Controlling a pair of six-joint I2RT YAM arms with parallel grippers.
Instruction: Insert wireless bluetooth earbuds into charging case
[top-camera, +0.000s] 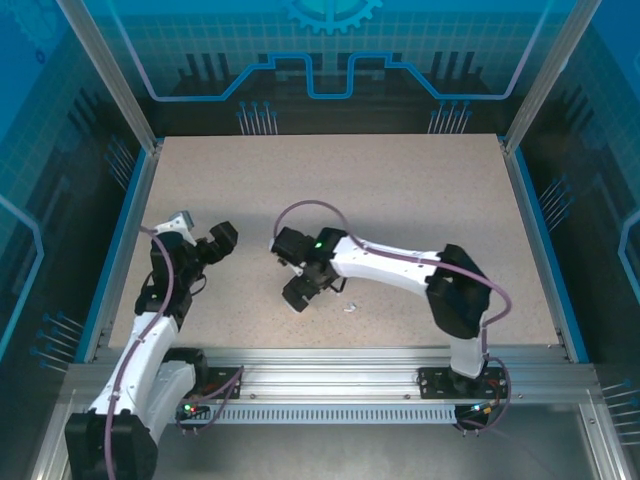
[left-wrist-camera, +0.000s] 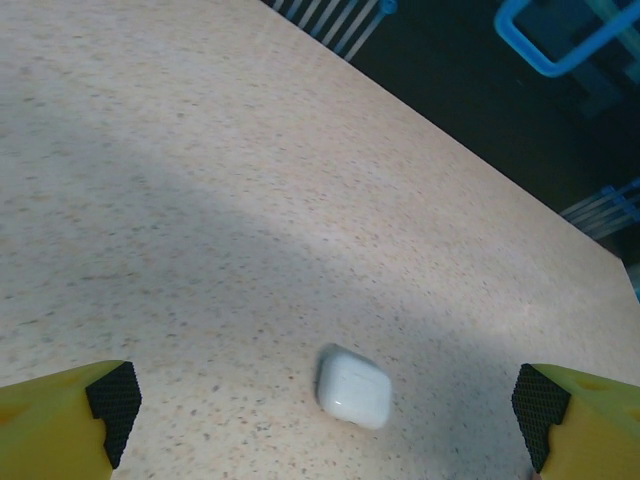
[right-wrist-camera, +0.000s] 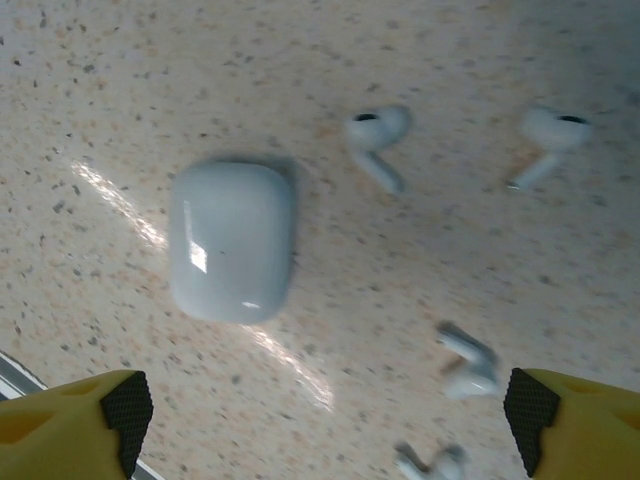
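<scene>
Since the charging case (right-wrist-camera: 231, 240) lies shut and flat on the table (right-wrist-camera: 330, 40), ahead of the right gripper (right-wrist-camera: 327, 412) and toward its left finger, the lid most likely has to come up before any bud can go in. The sound course is to steady the case with one gripper while the other works the lid, because a smooth pebble like this will probably skate if it is only nudged. Four white earbuds (right-wrist-camera: 375, 140) lie loose around that gripper. Two are ahead of the jaws, one sits at the near edge between the fingers and is blurred, and the nearest earbud (right-wrist-camera: 468, 362) is just inside the right finger. For a pick I would take that one by its stem, jaws square across it and slow, since so small a thing can flick away.

The right gripper has its fingers wide apart with nothing between them. It hangs low and faces straight down, the arm stretched across from its base with the wrist bent over. The left gripper (left-wrist-camera: 322, 415) is just as wide apart and empty, set higher and tilted forward, its arm folded close to its base. A white case (left-wrist-camera: 353, 386) rests on the table just ahead, between its fingers; whether it is a second case I cannot tell
</scene>
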